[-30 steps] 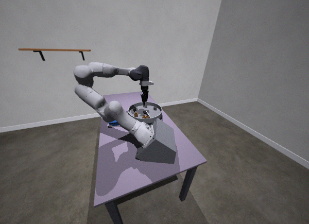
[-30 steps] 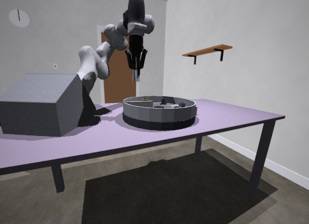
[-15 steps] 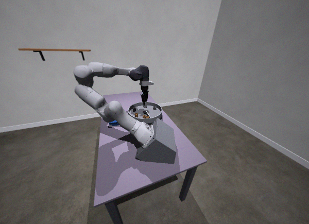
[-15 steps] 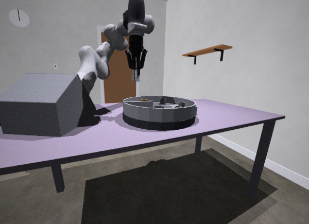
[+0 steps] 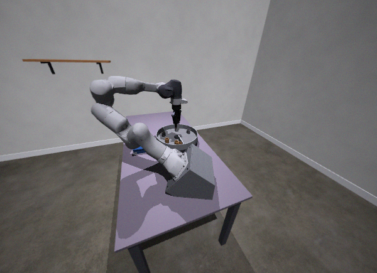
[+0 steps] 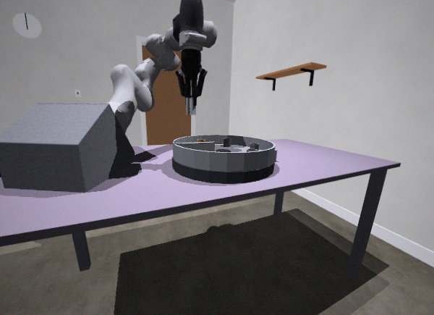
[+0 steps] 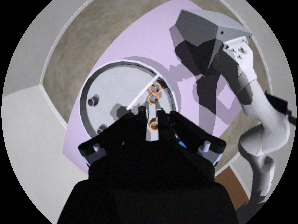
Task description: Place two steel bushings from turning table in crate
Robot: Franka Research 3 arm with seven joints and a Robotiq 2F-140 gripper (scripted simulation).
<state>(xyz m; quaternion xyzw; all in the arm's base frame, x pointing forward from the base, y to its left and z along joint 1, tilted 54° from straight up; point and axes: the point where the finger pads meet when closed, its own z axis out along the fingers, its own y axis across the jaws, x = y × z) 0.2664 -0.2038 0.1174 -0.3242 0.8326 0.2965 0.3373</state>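
Observation:
The round grey turning table (image 5: 176,135) stands on the purple table and also shows in the exterior view (image 6: 224,157) and in the wrist view (image 7: 123,99). On it are brass bushings (image 5: 178,142) (image 7: 153,94) near the front, a grey steel bushing (image 5: 188,130) (image 6: 254,145) and a dark bushing (image 6: 226,141). My gripper (image 5: 176,125) (image 6: 191,108) (image 7: 152,106) hangs well above the turning table, pointing down, with its fingers slightly open and nothing between them. The blue crate (image 5: 137,150) is mostly hidden behind the arm.
A large grey box (image 5: 195,172) (image 6: 58,145) stands on the table beside the turning table, at the arm's base. A wooden shelf (image 5: 66,61) hangs on the wall. The table's edge runs close behind the turning table.

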